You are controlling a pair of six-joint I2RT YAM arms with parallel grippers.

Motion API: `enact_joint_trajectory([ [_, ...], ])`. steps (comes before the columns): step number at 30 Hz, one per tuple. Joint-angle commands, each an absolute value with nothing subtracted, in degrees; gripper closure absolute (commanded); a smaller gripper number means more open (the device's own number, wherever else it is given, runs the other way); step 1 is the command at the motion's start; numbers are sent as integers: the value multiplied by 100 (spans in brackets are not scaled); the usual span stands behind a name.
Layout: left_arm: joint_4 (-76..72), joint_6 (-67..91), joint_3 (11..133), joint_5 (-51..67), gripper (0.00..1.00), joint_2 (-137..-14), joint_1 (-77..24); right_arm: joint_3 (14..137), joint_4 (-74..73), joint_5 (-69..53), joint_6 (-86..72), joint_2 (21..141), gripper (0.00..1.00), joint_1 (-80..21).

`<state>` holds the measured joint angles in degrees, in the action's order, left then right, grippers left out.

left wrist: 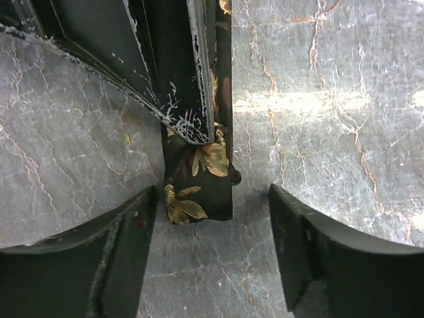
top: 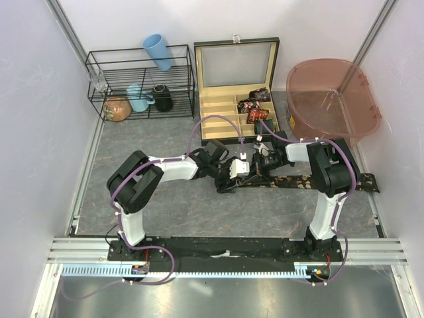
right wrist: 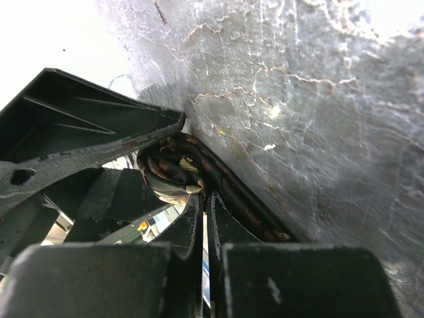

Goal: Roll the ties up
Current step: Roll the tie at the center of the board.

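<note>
A dark tie (top: 311, 182) with tan leaf prints lies flat across the table, running right from the middle. Its left end is folded into a small loose coil (right wrist: 169, 173). My right gripper (top: 256, 167) is shut, and its fingertips (right wrist: 199, 205) pinch this coil. My left gripper (top: 228, 180) is open right beside it. In the left wrist view the folded tie end (left wrist: 199, 182) lies between the open jaws of the left gripper (left wrist: 212, 202), close to the left finger (left wrist: 126, 232), with the right gripper's fingers (left wrist: 179, 79) coming down on it. Several rolled ties (top: 256, 106) sit in the wooden box.
An open wooden box (top: 218, 106) with compartments stands at the back middle. A black wire rack (top: 139, 76) at the back left holds a blue cup (top: 158, 51), a teal mug (top: 138, 98) and a black mug (top: 162, 98). A pink plastic tub (top: 331, 96) stands at the back right.
</note>
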<state>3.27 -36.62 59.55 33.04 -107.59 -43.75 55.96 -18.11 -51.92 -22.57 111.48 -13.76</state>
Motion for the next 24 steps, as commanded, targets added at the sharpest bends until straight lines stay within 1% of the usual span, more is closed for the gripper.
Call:
enact_joint_trajectory([
  [1,158,-3674,5880,3296,22,-10608,-4412,5555,-1793,-4702,-2153,11171,100,-1362],
  [3,123,-3665,5959,3217,21,-10705,-4438,5555,-1767,-4720,-2162,11153,100,-1362],
  [7,88,-3656,6082,3024,22,-10863,-4535,5546,-1740,-4763,-2180,11153,100,-1362],
  [11,105,-3621,6152,2875,34,-10925,-4579,5537,-1731,-4843,-2188,11136,100,-1371],
  [16,105,-3612,6152,2725,43,-10942,-4605,5520,-1714,-4913,-2215,11109,100,-1362],
  [17,97,-3560,6161,2707,48,-10934,-4605,5520,-1714,-4930,-2224,11101,100,-1362],
  [19,105,-3490,6161,2742,53,-10899,-4597,5520,-1714,-4957,-2224,11083,100,-1362],
  [20,132,-3463,6161,2838,58,-10890,-4597,5528,-1714,-4974,-2206,11048,100,-1371],
  [22,202,-3445,6152,2944,64,-10872,-4597,5546,-1714,-5001,-2206,11013,100,-1371],
  [23,202,-3437,6100,3031,71,-10820,-4597,5555,-1714,-5018,-2215,10960,100,-1380],
  [24,228,-3445,6091,3058,75,-10811,-4597,5555,-1714,-5053,-2232,10925,100,-1380],
])
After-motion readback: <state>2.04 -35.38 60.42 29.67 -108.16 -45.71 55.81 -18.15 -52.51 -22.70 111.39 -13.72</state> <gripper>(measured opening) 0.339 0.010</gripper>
